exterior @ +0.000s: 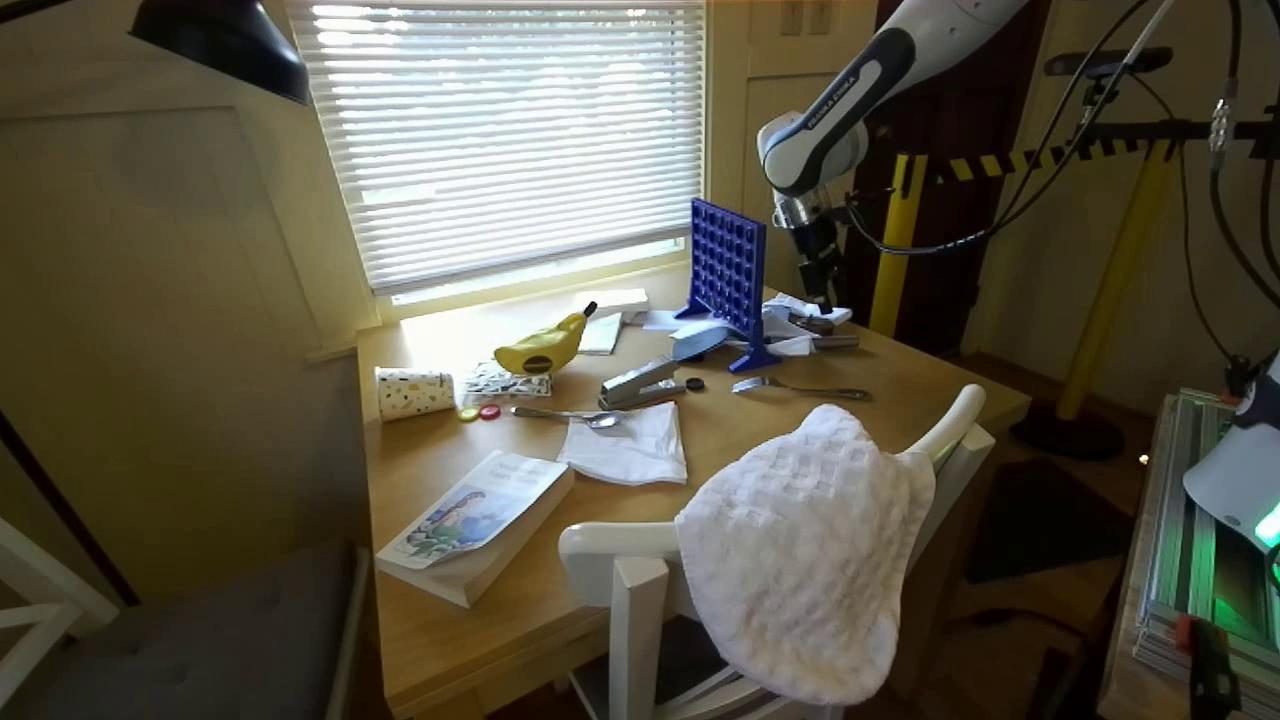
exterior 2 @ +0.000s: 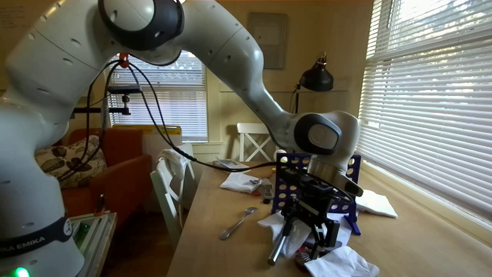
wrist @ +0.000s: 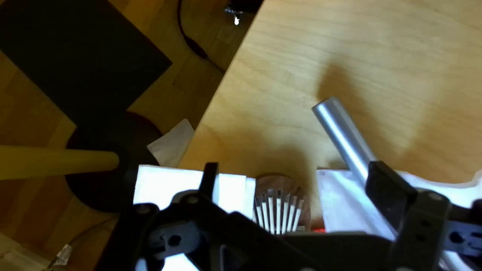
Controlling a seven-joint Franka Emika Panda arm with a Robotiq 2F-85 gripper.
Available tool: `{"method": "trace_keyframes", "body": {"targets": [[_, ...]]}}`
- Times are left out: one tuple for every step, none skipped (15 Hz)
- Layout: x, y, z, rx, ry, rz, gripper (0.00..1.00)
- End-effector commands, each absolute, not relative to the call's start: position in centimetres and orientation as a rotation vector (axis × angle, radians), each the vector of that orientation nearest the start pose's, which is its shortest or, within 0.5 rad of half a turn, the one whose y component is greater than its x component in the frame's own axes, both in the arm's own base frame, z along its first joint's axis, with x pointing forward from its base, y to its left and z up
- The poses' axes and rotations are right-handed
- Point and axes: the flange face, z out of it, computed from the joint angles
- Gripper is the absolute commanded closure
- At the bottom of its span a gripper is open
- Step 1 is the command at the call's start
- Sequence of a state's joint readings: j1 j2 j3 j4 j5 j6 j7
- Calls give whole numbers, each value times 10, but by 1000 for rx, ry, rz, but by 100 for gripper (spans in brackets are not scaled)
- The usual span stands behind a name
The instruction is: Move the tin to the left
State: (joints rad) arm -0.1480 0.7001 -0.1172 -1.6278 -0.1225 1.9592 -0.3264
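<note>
Probably the tin (wrist: 280, 203) is the low, round, brown object with pale stripes fanned across its top. It lies on the worktop (wrist: 376, 49) near the edge, with flat white paper (wrist: 229, 192) on one side and a rumpled white sheet (wrist: 335, 203) on the other. In an exterior view it sits near the foot of a blue game frame (exterior: 728, 270).

It should handle as something light and stiff, though any contents are unknown, so the weight is a guess. Its sides may be smooth and slippery, and a thin wall could dent under a hard squeeze. The likeliest hold is low across the round sides at their widest, clear of the loose paper, which could get pinched too.

Above it hangs the pincer (wrist: 296, 180), its fingers (wrist: 209, 178) spread wide with nothing gripped between them. Seen from the wrist, the tin lies within that gap, partly hidden by the pincer's body, and neither finger appears to touch it. One finger overlaps a silver tube (wrist: 343, 135); whether they touch cannot be told.
</note>
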Motion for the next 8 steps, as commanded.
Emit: {"method": "trace_keyframes", "body": {"targets": [[634,-176,184,-3134,-317,573,0],[635,-174,183,-3131,-338,552,0],[635,-173,183,-3125,-414,543,0],[636,-173,184,-3120,-470,531,0],[636,-172,184,-3114,-509,524,0],[636,-172,184,-3110,-560,525,0],[636,-172,183,-3095,-606,520,0],[637,-172,182,-3084,-631,515,0]]}}
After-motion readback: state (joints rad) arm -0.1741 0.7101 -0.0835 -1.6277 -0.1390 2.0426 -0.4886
